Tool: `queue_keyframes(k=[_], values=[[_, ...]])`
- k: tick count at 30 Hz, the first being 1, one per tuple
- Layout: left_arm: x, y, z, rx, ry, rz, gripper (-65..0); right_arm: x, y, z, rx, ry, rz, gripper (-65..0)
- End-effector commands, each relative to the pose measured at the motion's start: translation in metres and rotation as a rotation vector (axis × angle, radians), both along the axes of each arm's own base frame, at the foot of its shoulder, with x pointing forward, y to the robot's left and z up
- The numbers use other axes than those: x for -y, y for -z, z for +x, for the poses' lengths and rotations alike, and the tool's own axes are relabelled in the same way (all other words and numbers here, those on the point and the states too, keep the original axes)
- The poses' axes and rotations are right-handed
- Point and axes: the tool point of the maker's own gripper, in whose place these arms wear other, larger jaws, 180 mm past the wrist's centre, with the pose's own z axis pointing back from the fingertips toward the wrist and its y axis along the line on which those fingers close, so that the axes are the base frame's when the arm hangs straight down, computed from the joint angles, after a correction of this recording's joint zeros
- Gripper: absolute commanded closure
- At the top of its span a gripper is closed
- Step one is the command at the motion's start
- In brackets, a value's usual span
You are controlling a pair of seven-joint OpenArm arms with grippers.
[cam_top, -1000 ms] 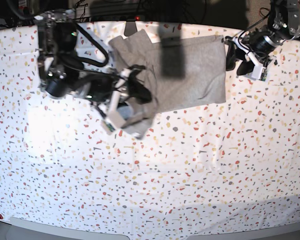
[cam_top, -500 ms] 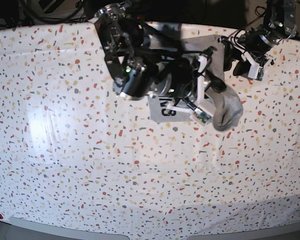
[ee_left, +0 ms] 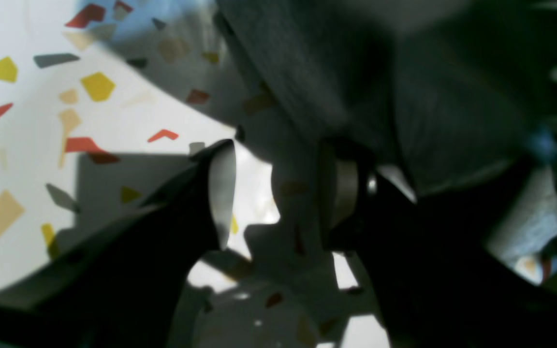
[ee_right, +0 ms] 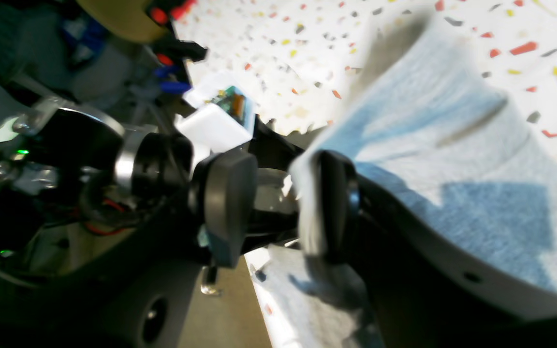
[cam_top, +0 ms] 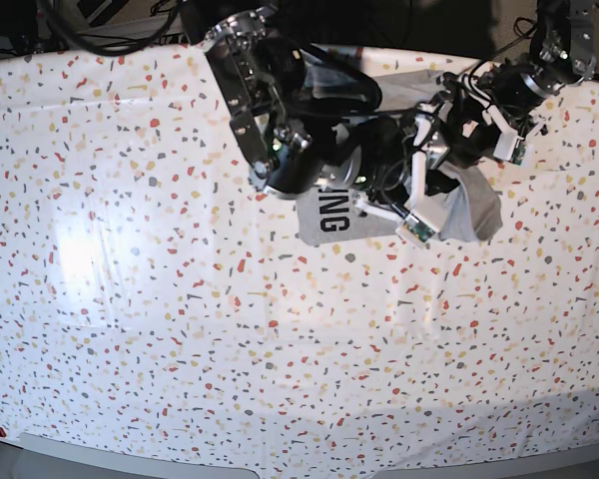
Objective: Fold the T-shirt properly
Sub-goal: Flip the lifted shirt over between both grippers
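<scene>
The grey T-shirt point(cam_top: 476, 212) lies folded at the back of the table, with black letters point(cam_top: 333, 213) showing on its underside flap. My right gripper point(cam_top: 459, 170) reaches across it to its right edge. In the right wrist view the right gripper point(ee_right: 278, 208) stands open, with grey T-shirt fabric point(ee_right: 452, 159) draped over the outside of one finger point(ee_right: 331, 208). My left gripper point(cam_top: 461, 100) hovers by the shirt's far right corner. Its jaws point(ee_left: 278, 203) are open with only tablecloth between them, and dark T-shirt fabric point(ee_left: 307, 72) lies just beyond the fingertips.
A white tablecloth point(cam_top: 280, 349) with coloured speckles covers the whole table. The right arm's black body point(cam_top: 290, 150) lies over the shirt's middle and hides it. Cables and dark equipment point(cam_top: 100, 20) line the far edge.
The right arm swept from left to right, carrying the shirt's side over and exposing the lettering. Its jaws went from shut to open. The left arm barely moved.
</scene>
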Motion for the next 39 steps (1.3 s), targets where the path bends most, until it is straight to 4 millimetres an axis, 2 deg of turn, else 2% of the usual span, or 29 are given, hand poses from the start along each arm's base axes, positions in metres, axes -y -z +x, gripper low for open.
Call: queue_keyframes(k=[1,6,9,14,17,19,21,24,26,27,28,33,39], values=[[-0.013,-0.012,0.011,0.048,-0.018,0.015,-26.4,-0.008,-0.023,0.002,0.022,-0.017,0.079,-26.5],[-0.06,-0.023,0.021,0.072,-0.078,0.113,-26.4,-0.014,-0.049,-0.004,-0.013,-0.082,0.189,-26.5],[-0.087,-0.033,0.026,0.093,-0.116,0.154,-26.4,-0.013,-0.052,0.0,0.009,-0.099,0.171,-26.5],[-0.129,-0.064,0.037,0.151,-0.232,0.123,-26.4,-0.004,-0.051,0.02,0.06,-0.053,0.119,-26.5],[-0.143,-0.084,0.041,0.169,-0.306,0.018,-26.4,0.01,-0.047,0.041,0.086,0.017,0.076,-26.5],[-0.135,-0.09,0.039,0.145,-0.303,-0.071,-26.3,0.023,-0.039,0.054,0.101,0.073,0.031,-26.5],[-0.114,-0.089,0.033,0.111,-0.229,-0.134,-23.8,0.033,-0.033,0.061,0.106,0.106,0.001,-22.9],[-0.082,-0.086,0.021,0.07,-0.154,-0.256,-15.3,0.062,-0.009,0.071,0.124,0.146,-0.12,-9.3],[-0.066,-0.081,0.015,0.027,-0.148,-0.332,-6.2,0.081,0.006,0.076,0.142,0.166,-0.201,0.0],[-0.059,-0.079,0.011,0.002,-0.143,-0.367,-0.8,0.089,0.012,0.078,0.152,0.177,-0.235,0.0],[-0.051,-0.076,0.006,-0.028,-0.132,-0.396,0.0,0.097,0.017,0.08,0.165,0.19,-0.263,0.0],[-0.014,-0.061,-0.016,-0.15,-0.087,-0.496,0.0,0.127,0.037,0.088,0.218,0.24,-0.366,0.0],[0.022,-0.047,-0.033,-0.237,-0.067,-0.567,0.0,0.145,0.073,0.095,0.188,0.266,-0.442,0.0]])
